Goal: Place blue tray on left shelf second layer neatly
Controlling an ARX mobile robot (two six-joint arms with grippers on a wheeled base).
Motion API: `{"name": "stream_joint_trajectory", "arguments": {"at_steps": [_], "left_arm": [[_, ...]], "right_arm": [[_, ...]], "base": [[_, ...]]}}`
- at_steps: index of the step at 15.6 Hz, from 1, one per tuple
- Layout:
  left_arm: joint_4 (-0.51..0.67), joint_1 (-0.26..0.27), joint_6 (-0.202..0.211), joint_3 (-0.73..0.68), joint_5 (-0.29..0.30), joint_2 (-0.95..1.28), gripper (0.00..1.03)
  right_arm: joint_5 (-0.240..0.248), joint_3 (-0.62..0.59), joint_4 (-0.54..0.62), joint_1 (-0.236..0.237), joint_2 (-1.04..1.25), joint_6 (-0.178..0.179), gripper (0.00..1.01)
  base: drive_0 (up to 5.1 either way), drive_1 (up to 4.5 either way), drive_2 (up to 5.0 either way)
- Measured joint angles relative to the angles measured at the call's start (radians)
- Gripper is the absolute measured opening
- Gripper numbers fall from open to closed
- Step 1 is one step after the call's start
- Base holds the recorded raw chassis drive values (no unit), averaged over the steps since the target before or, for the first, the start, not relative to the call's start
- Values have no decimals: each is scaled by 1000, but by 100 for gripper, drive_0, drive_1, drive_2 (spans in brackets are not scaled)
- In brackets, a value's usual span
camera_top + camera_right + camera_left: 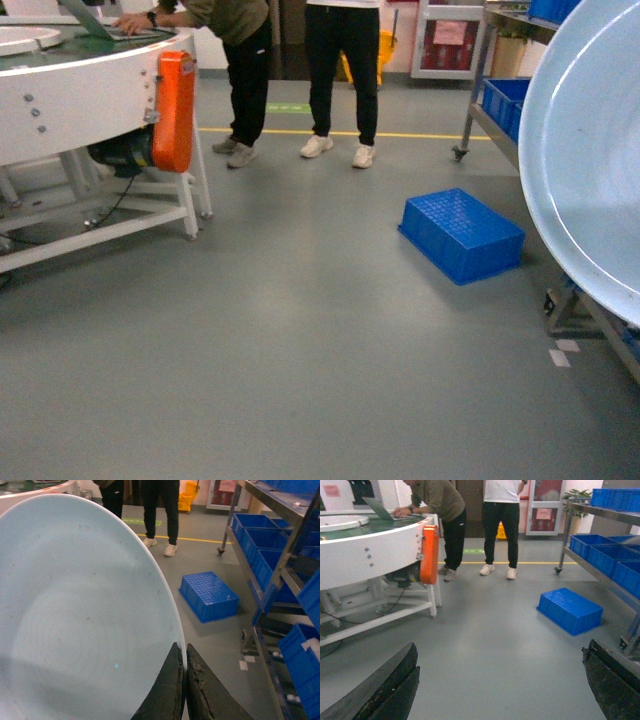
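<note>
Blue tray [75, 615]: closest to the lens in the right wrist view, filling the left half; pale, glossy, tilted up on edge; in the head view its curved rim shows large at the right edge [590, 150], held in the air above the floor and in front of the shelf rack.
Right pincer [184, 680]: dark fingers pressed together on the tray's rim, gripping it at the lower edge; narrow, holding the tray.
Left pincer [500, 685]: two dark fingers [385, 690] at the bottom corners of the left wrist view; set wide apart, nothing between them; only floor beyond.
Overturned crate [462, 235]: deep blue, ribbed, lying on the grey floor [300, 350] near the rack, well apart from the tray.
Shelf rack [280, 570]: metal frame on the right; several blue crates [260, 535] on its layers.
Round white machine [90, 95]: on the left, on white legs; orange guard [174, 110] on its side; laptop on its surface.
People: two standing behind, near the yellow floor line [420, 135]; one in an olive top [437, 500] leaning over the laptop; one in black trousers [342, 70] and white shoes.
</note>
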Motion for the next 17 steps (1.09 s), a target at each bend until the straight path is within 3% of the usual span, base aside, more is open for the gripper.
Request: {"name": "stream_joint_trajectory", "arguments": {"at_steps": [17], "left_arm": [[-3,-1,0,0,-2,0,98]], "right_arm": [[-2,-1,3,-5,-1,0,2]], "base": [[308,-210,-547]]}}
